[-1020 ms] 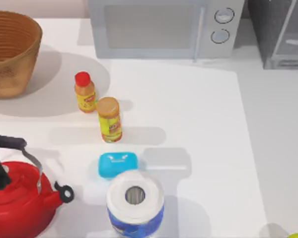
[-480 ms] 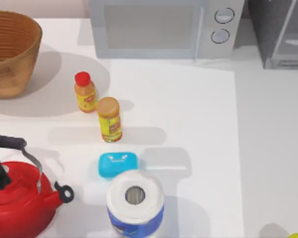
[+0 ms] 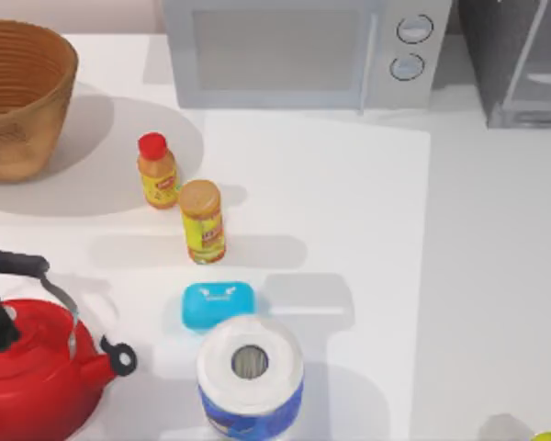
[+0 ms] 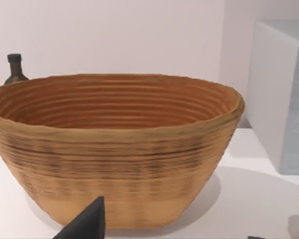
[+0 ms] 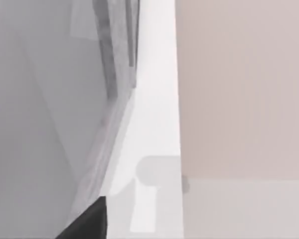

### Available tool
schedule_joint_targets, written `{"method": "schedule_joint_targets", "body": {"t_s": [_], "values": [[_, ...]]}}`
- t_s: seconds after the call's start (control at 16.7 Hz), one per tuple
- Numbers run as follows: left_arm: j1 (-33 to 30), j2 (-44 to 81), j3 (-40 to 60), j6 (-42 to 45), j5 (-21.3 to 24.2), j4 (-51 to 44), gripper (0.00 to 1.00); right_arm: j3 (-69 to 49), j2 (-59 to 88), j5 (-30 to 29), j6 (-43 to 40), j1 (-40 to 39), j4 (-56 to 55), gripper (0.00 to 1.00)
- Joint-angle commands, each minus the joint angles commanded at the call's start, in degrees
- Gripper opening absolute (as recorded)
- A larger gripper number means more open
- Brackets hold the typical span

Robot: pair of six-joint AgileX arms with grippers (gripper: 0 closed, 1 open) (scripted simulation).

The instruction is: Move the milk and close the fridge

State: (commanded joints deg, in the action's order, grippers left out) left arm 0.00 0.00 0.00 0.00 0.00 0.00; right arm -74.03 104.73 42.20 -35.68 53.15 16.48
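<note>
One fridge (image 3: pixel 510 50) was seen at the far right corner of the top view. Its dark speckled body and pale framed door panel were cut off by the picture's edge. In the right wrist view the fridge (image 5: pixel 117 55) was met close up, with a strip of white table running between it and the beige wall.

Just to the fridge's left, one white microwave (image 3: pixel 294 55) with two round dials was set against the back of the table (image 3: pixel 349 202). Two small bottles were counted near the middle: one red-capped bottle (image 3: pixel 156 172) and, just beside it, one orange-lidded bottle (image 3: pixel 203 221). Nearer the front were found one turquoise rounded box (image 3: pixel 219 305) and, against it, one upright blue-and-white paper roll (image 3: pixel 250 377). One red kettle (image 3: pixel 37 377) was placed at the front left and one woven basket (image 3: pixel 23 96) at the back left. Behind the basket, one dark bottle (image 4: pixel 14 68) was glimpsed in the left wrist view.

The left gripper (image 4: pixel 84 226) was held low and level, aimed at the basket's side. The right gripper (image 5: pixel 87 221) was held close beside the fridge. Whether either gripper was wide or narrow could not be told.
</note>
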Motion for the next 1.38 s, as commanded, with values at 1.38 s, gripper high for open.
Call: {"method": "schedule_joint_targets", "body": {"t_s": [1.38], "values": [[0.00,0.00,0.00,0.00,0.00,0.00,1.00,16.60,-11.90,-41.50,35.49,-51.94,-19.04,1.00]]}}
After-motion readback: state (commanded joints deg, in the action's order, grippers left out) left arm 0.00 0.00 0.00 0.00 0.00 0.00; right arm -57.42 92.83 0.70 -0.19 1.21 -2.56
